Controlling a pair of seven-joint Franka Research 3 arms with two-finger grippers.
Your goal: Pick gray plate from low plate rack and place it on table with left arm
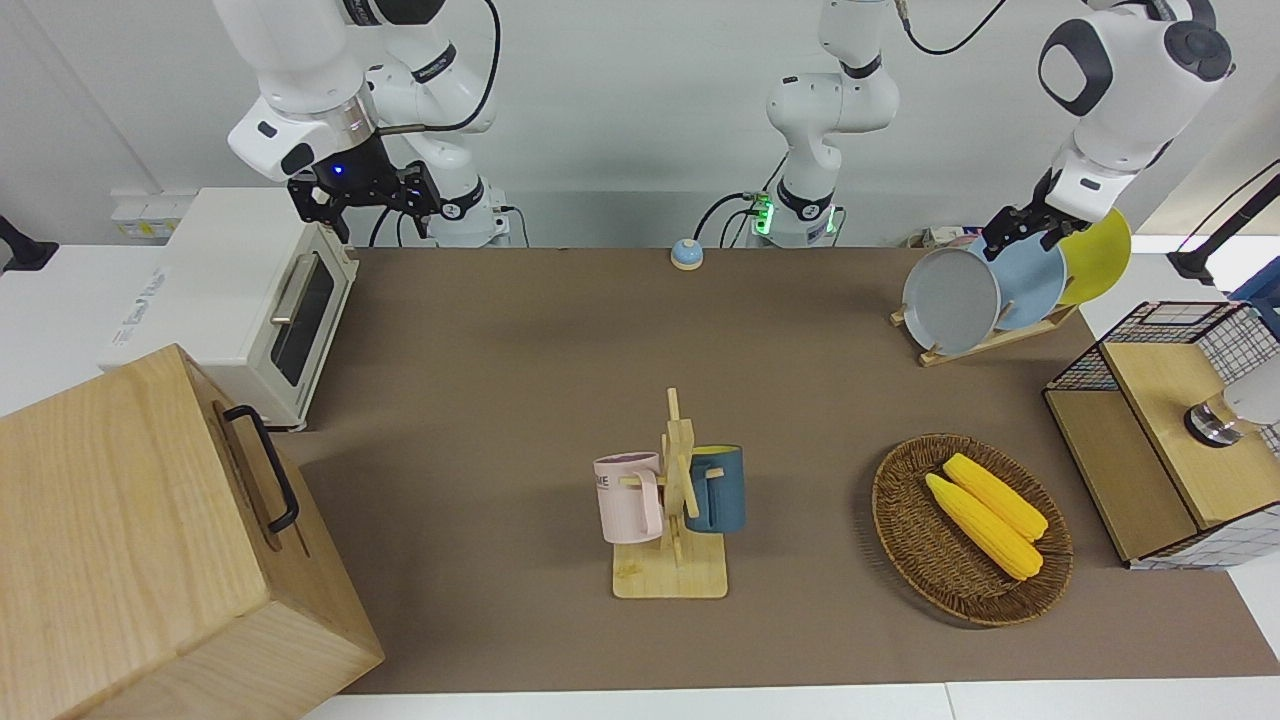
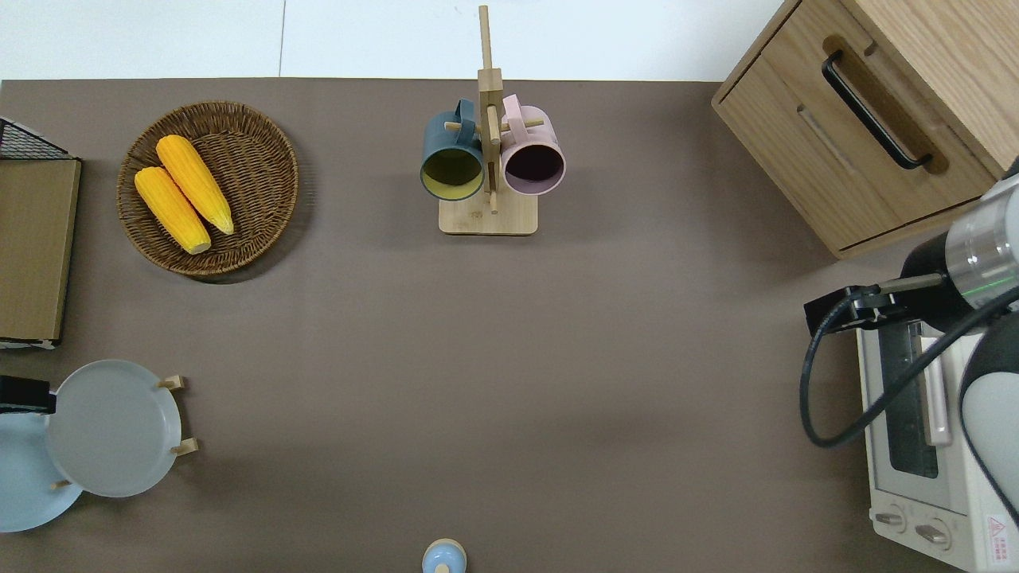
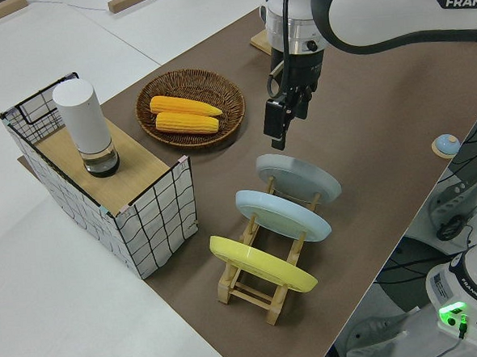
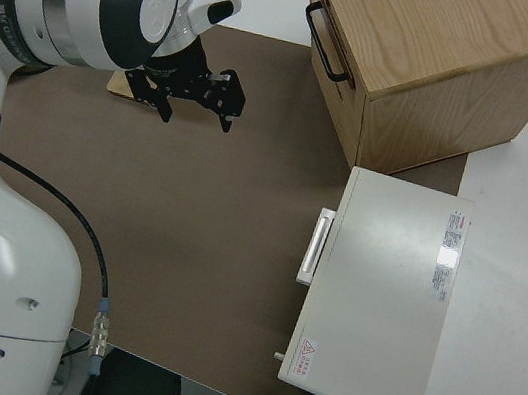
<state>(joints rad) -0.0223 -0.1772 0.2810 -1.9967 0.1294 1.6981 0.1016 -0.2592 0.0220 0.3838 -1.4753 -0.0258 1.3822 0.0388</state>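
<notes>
The gray plate [image 1: 950, 300] [image 2: 111, 430] [image 3: 299, 177] leans in the slot of the low plate rack [image 1: 985, 345] [image 3: 253, 287] that is farthest from the robots, at the left arm's end of the table [image 1: 500, 350]. My left gripper [image 1: 1022, 238] [image 3: 278, 131] [image 2: 24, 395] hangs just above the gray plate's upper rim, where it meets the light-blue plate. Its fingers stand apart with nothing between them. The right arm is parked, with its gripper [image 1: 365, 205] [image 4: 197, 110] open.
A light-blue plate [image 1: 1035, 280] and a yellow plate [image 1: 1100, 255] fill the rack's other slots. A wicker basket with corn [image 1: 970, 530], a wire crate [image 1: 1160, 440], a mug stand [image 1: 675, 500], a toaster oven [image 1: 260, 300], a wooden cabinet [image 1: 150, 540] and a small bell [image 1: 686, 254] stand around.
</notes>
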